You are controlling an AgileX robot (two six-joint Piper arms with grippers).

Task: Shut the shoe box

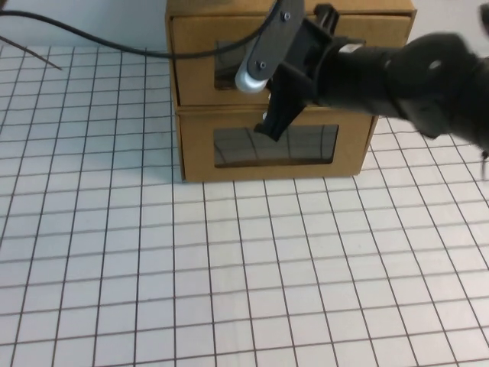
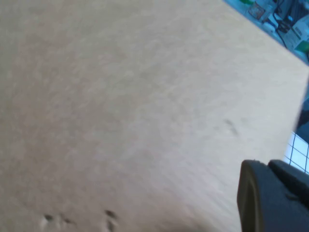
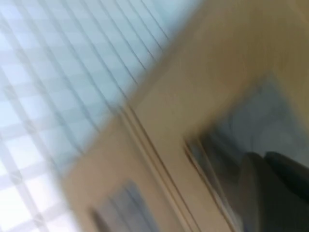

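Two brown cardboard drawers with clear windows stand stacked at the back of the table. The upper one is the shoe box (image 1: 199,57); its front looks about flush with its shell. A small white tab (image 1: 265,116) shows at the seam between the two. My right gripper (image 1: 267,128) reaches in from the right, its fingers together, with the tip in front of the upper drawer's window. The right wrist view, blurred, shows the gripper (image 3: 263,159) against a window (image 3: 260,121). My left gripper (image 2: 265,164) is out of the high view and hangs over a plain tan surface (image 2: 120,106).
The white grid mat (image 1: 229,267) covers the table in front of the boxes. A black cable (image 1: 92,37) runs from the far left to the right wrist. The mat's edge shows in the left wrist view (image 2: 298,152).
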